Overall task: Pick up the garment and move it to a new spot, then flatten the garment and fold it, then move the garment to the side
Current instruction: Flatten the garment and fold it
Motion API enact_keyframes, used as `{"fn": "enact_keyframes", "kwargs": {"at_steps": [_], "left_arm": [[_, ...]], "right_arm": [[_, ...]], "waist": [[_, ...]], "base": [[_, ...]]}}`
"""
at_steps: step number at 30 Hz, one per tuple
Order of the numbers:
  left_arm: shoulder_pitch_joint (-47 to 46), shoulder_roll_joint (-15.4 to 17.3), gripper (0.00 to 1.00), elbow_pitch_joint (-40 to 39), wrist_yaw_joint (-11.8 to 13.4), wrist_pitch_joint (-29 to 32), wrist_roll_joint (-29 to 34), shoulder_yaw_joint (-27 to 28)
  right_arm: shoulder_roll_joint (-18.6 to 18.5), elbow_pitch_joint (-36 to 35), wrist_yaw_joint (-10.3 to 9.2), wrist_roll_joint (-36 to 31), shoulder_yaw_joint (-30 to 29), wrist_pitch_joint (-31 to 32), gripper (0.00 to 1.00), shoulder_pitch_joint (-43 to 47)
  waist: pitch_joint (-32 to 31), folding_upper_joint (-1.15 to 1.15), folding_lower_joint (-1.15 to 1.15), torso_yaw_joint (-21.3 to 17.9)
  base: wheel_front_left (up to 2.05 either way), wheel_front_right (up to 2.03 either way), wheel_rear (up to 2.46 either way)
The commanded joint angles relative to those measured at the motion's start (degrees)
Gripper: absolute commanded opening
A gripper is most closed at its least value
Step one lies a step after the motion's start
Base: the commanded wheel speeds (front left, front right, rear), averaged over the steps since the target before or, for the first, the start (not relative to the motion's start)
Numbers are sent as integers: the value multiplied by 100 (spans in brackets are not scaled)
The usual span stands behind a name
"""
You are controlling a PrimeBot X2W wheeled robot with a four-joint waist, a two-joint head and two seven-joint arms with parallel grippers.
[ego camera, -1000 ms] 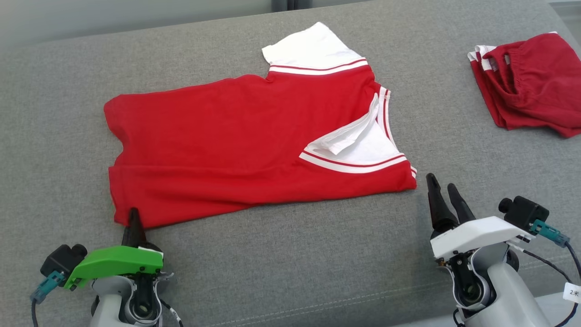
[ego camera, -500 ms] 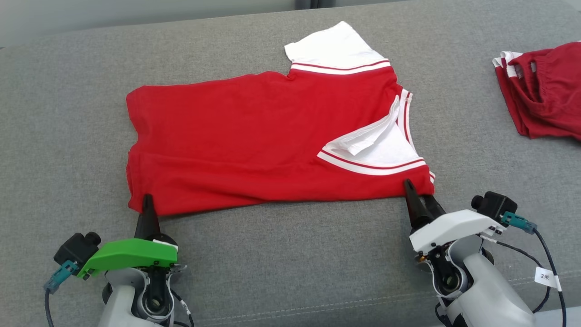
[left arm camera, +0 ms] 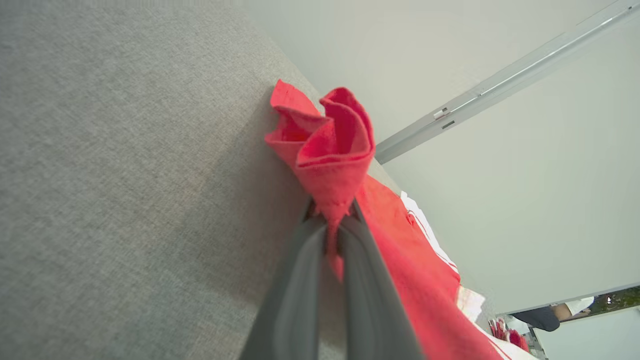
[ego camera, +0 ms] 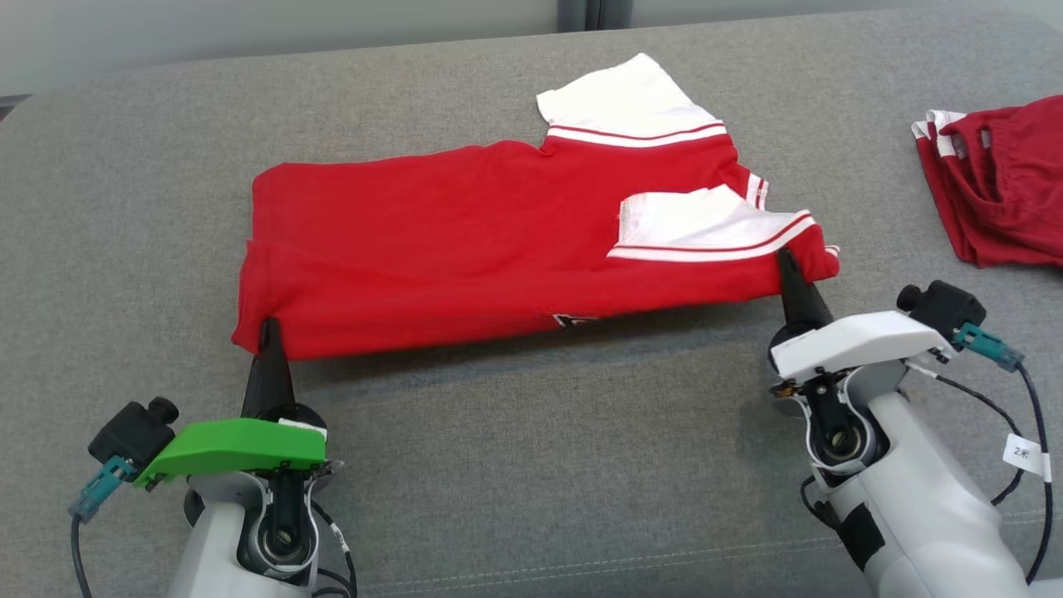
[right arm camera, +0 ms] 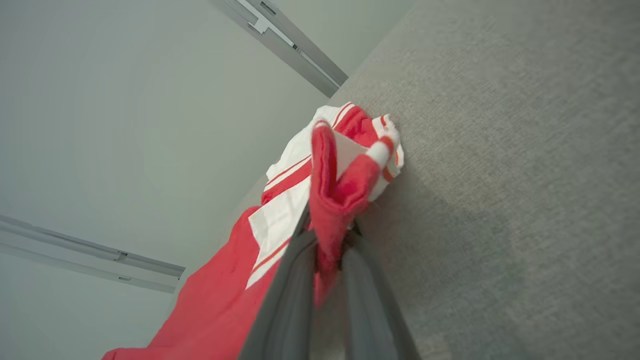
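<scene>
The red garment (ego camera: 498, 241) with white sleeves lies mostly spread across the middle of the grey cushion (ego camera: 531, 465). Its far edge and one white sleeve rest flat on the cushion. The near sleeve is already turned in over the red body. The near edge hangs just off the cushion and throws a shadow on it, so a lift appears to be under way. This looks like the start of a fold or a carry. Judging from how it lies, flattening seems largely done, while the main fold and the move to the side are not yet done.

The left gripper (ego camera: 268, 328) has its jaws pressed together on the near hem corner, and red cloth bunches above the tips in its wrist view. The right gripper (ego camera: 785, 262) likewise pinches the near shoulder corner, where red and striped white cloth gather between its jaws. Both stand over the cushion's front part. At the cushion's right end, well apart from the garment, sits a folded red pile (ego camera: 996, 191).
</scene>
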Motion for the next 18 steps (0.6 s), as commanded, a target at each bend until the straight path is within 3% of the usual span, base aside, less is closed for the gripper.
{"fn": "enact_keyframes", "kwargs": {"at_steps": [1, 11, 18], "left_arm": [[96, 67, 0, -123, 7, 9, 0, -20], [979, 137, 0, -1118, 495, 259, 83, -114], [1617, 114, 0, -1184, 741, 255, 34, -113]], "right_arm": [[-123, -93, 1, 11, -25, -60, 0, -20], [-471, -1029, 0, -162, -135, -23, 0, 920], [-266, -1410, -1, -335, -443, 152, 0, 1855]], "waist": [[-50, 0, 0, -11], [-90, 0, 0, -51], [26, 0, 0, -176]], "base": [[0, 0, 0], [0, 0, 0], [0, 0, 0]]}}
